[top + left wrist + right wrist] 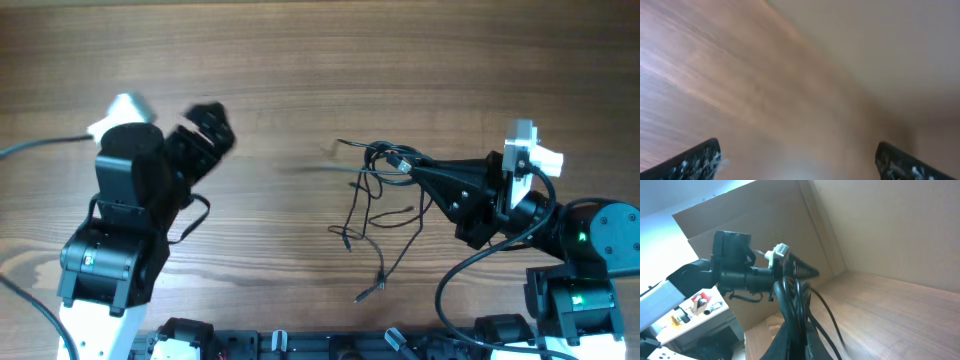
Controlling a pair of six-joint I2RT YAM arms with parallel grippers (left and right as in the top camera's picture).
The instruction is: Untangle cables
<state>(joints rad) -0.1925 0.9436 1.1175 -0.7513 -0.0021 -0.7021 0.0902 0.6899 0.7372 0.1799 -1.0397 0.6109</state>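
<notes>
The cables (375,205) are a loose tangle of thin black cords at the middle right of the wooden table (300,60), with loose ends trailing toward the front edge. My right gripper (408,165) reaches in from the right and is shut on the top of the bunch. In the right wrist view the cables (790,292) rise in a tight bundle out of the right gripper (796,339). Far to the left, my left gripper (212,128) is blurred and well apart from the tangle. In the left wrist view the left gripper (800,162) is open, with only blurred tabletop between its fingers (700,160).
A thick grey cord (40,146) runs off the left edge from the left arm. A thick black lead (470,265) loops by the right arm's base. A cardboard wall (765,220) and a side shelf with small items (695,305) stand beyond the table.
</notes>
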